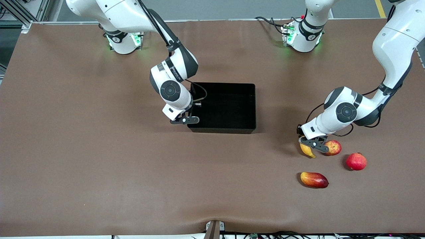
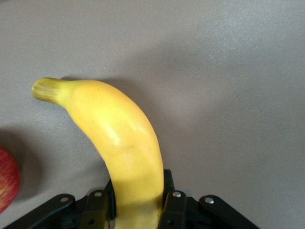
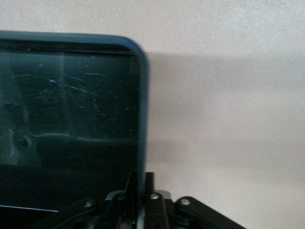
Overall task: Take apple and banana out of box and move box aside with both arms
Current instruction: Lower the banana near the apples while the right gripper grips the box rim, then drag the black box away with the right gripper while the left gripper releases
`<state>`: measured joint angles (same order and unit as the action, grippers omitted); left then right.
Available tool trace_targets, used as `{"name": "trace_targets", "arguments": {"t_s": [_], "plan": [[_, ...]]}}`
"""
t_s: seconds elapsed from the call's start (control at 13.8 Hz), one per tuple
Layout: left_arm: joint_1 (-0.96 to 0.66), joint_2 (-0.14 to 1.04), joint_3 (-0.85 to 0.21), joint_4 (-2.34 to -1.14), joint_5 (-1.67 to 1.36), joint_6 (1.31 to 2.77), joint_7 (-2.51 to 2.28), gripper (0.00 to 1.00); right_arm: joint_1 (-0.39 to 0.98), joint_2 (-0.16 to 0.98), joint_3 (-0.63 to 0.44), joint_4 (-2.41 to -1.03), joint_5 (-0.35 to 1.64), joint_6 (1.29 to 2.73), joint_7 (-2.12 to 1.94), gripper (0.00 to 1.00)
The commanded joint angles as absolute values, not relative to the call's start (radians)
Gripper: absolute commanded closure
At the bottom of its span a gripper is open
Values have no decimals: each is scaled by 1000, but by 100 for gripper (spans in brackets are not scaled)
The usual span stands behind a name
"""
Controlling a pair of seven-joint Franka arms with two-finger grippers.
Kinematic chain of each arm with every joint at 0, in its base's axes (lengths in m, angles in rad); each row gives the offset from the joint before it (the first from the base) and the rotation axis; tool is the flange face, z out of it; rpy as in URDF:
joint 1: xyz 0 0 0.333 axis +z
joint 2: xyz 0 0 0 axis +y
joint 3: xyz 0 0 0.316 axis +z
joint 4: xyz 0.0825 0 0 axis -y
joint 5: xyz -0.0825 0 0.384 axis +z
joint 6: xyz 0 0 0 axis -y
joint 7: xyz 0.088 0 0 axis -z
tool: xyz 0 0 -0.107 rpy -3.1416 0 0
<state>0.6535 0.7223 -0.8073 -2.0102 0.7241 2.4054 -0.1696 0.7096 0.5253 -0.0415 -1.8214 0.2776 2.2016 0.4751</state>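
The yellow banana (image 1: 307, 150) lies on the brown table toward the left arm's end. My left gripper (image 1: 312, 143) is shut on the banana (image 2: 119, 138), its fingers (image 2: 173, 205) pressed on both sides. The small red-and-yellow apple (image 1: 332, 147) sits right beside it and shows at the edge of the left wrist view (image 2: 7, 179). The black box (image 1: 247, 106) stands mid-table. My right gripper (image 1: 187, 120) is shut on the box's wall (image 3: 142, 143) at its end toward the right arm, one finger inside and one outside.
An oblong red-yellow mango (image 1: 314, 179) lies nearer the front camera than the banana. A larger all-red round fruit (image 1: 356, 161) sits beside the apple, toward the left arm's end of the table. The brown mat (image 1: 99, 166) covers the whole table.
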Motion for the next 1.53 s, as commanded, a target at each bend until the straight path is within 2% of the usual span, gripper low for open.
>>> {"name": "trace_targets", "arguments": {"t_s": [0.0,0.15,0.36,0.73,0.87,1.09,1.31,1.45], "plan": [[629,733,-799,-1987,779,2419,-227,1,716,515,-52,-1807,296,2180,488,100],[621,715,-802,-1983,781,2411,-294,0,700,493,-55,-1792,298,2131,488,100],[624,620,-828,-1983,764,2384,-337,0,638,462,-58,-1723,298,1979,491,100],[641,520,-1001,-1898,738,2098,-501,0,456,382,-58,-1715,285,1878,477,100],[641,462,-1055,-1801,675,1920,-564,0,388,362,-60,-1715,281,1856,476,100],[643,453,-1101,-1613,573,1679,-561,0,274,357,-75,-1718,206,1838,419,100],[643,453,-1126,-1439,490,1473,-555,0,117,359,-75,-1739,199,1833,243,100],[644,451,-1129,-1367,469,1396,-543,0,39,365,-75,-1743,199,1835,99,100]]}}
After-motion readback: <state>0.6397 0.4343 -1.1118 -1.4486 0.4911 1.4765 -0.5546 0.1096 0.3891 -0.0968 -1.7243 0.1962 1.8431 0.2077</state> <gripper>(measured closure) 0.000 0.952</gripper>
